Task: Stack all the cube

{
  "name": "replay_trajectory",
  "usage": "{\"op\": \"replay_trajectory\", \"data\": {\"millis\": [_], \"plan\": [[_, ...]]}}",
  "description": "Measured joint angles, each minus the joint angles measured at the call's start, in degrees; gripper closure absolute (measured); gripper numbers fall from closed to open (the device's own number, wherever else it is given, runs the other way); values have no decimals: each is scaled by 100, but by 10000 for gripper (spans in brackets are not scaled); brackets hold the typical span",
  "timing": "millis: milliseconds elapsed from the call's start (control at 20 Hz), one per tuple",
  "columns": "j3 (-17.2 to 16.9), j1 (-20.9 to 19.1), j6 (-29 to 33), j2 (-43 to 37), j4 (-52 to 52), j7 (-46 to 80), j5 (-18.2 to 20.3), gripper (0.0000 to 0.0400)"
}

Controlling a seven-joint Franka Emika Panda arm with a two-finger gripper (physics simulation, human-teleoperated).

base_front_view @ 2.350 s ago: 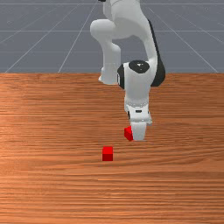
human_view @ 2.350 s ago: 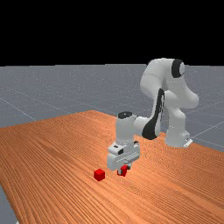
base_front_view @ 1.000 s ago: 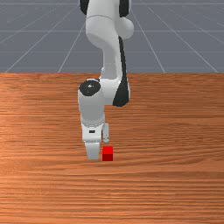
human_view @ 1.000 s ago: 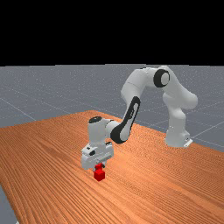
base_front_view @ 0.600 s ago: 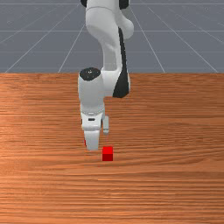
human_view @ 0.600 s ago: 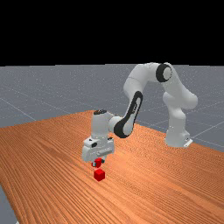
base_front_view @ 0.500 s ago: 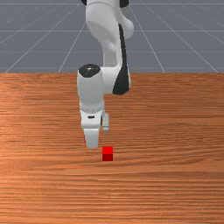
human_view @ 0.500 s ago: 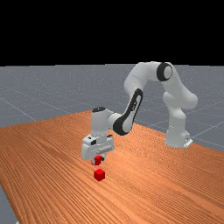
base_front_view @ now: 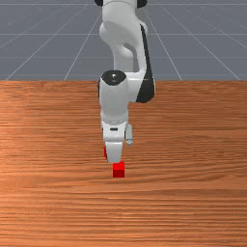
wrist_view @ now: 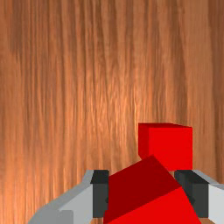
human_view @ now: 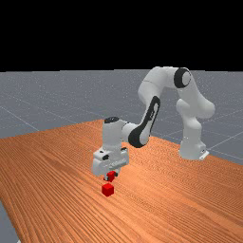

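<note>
Nearest: two-finger gripper [wrist_view: 142, 193] closed on a red cube with flat, plain faces [wrist_view: 153, 212], gripped between the dark pads [wrist_view: 100, 193]. Call it the upper cube. Wrist view has it skewed to the pads, its faces not square to them, so the hold probably bears on edges more than flats. Far view has it up in the air, off the wood.

Handling, by guess: light, stiff, little risk of crushing; material can't be told. Smooth faces could let it pivot or slip under a poor grip. Best hold would be two opposite flat sides, square on, leaving the underside free to land.

Next out: a second red cube, solid-coloured and squarish [wrist_view: 170, 146], the lower cube. Sits on the table, upright, ungripped, the natural base for the stack. Upper cube hangs near it and higher, offset; in the front view, toward that view's left. Not stacked.

Likely step: line up over the lower cube, straighten the twist if possible, lower gently, let go only once seated. A crooked landing could tip or nudge both.

Beyond: broad orange-brown wooden table [human_view: 57, 166]; white-and-grey arm [human_view: 152, 111] reaching in from the far view's right; grey floor [human_view: 33, 90] behind.
</note>
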Motion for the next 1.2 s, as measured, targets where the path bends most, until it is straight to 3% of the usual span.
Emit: {"op": "replay_trajectory", "data": {"millis": [450,750,1200], "plan": [[25,-16,-681,633,992,-20,25,181],[-29,-19,-134,711,971,110,45,186],[-8,151,-168,678,963,257,15,186]]}}
